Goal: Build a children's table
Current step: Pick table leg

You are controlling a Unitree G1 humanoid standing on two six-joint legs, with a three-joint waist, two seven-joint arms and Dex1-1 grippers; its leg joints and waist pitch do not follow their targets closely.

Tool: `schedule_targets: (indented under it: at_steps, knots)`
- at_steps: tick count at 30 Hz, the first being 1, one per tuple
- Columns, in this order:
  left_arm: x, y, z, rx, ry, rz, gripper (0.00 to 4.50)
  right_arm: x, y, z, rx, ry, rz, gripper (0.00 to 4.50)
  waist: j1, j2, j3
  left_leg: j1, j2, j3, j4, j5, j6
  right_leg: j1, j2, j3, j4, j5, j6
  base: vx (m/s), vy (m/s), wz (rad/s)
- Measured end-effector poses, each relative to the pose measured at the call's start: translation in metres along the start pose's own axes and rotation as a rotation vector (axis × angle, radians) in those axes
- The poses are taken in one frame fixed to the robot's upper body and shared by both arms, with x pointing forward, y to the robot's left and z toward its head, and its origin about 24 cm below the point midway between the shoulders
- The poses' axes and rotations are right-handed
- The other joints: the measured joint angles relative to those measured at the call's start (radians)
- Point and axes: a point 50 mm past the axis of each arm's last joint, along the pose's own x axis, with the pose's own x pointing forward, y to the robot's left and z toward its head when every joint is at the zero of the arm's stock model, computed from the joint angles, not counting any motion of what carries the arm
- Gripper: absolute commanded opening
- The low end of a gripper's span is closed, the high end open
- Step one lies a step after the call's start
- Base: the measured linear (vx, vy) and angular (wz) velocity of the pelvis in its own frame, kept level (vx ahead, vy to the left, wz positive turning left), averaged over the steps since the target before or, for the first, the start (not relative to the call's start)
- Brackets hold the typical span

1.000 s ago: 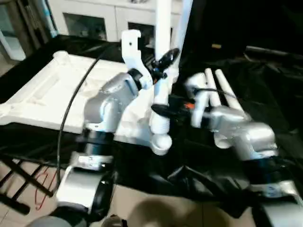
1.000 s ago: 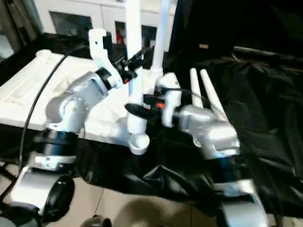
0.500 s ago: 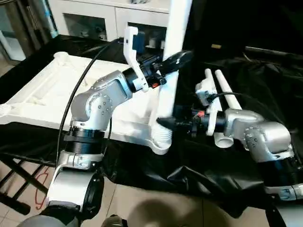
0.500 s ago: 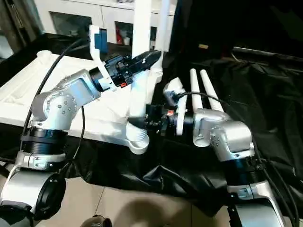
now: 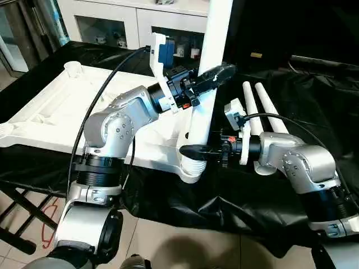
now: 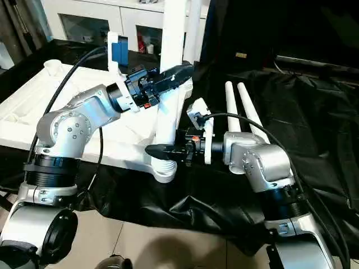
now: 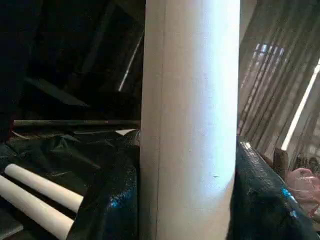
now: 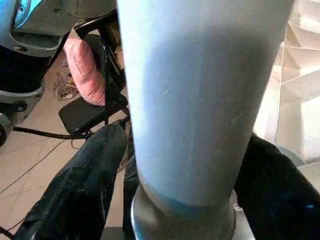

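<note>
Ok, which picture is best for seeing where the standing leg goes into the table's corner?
The left eye view: the standing leg meets the corner socket of the table top, with the right end effector just above it. The right eye view shows the same. The right wrist view shows the joint very close; the left wrist view shows the tube higher up.

One tabletop (image 5: 50, 112), four legs (image 5: 208, 73)

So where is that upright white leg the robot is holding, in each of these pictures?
Left eye: leg stands centre, in the tabletop's near corner socket.
Right eye: leg centre-left, same socket.
Left wrist: leg between fingers.
Right wrist: leg entering the socket.
Shared landmark: two spare legs lying on black cloth.
</note>
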Motion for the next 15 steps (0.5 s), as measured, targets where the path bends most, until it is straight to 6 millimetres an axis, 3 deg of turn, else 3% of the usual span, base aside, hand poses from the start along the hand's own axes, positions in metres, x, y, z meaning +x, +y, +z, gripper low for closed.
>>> schedule_targets:
  at_steps: [4, 6, 15]
  knots:
    - [-0.0001, -0.0003, -0.0006, -0.005, 0.003, -0.005, 1.81, -0.0001, -0.0005, -0.0001, -0.002, -0.001, -0.002, 3.02, 0.0, 0.0, 0.0, 0.0, 0.0, 0.0, 0.0, 0.0, 0.0, 0.0, 0.0, 0.0, 0.0, 0.0, 0.0, 0.0, 0.0, 0.0]
    - [-0.0002, -0.0004, -0.001, -0.008, 0.005, -0.008, 1.81, 0.0, -0.0006, -0.0002, -0.003, -0.003, -0.003, 2.65, 0.0, 0.0, 0.0, 0.0, 0.0, 0.0, 0.0, 0.0, 0.0, 0.0, 0.0, 0.0, 0.0, 0.0, 0.0, 0.0, 0.0, 0.0]
    - [-0.0015, -0.0013, -0.002, -0.017, 0.003, -0.011, 1.81, 0.0021, -0.0002, -0.0005, -0.006, -0.004, 0.001, 1.97, -0.001, 0.0, 0.0, 0.0, 0.0, 0.0, 0.0, 0.0, 0.0, 0.0, 0.0, 0.0, 0.0, 0.0, 0.0, 0.0, 0.0, 0.0]
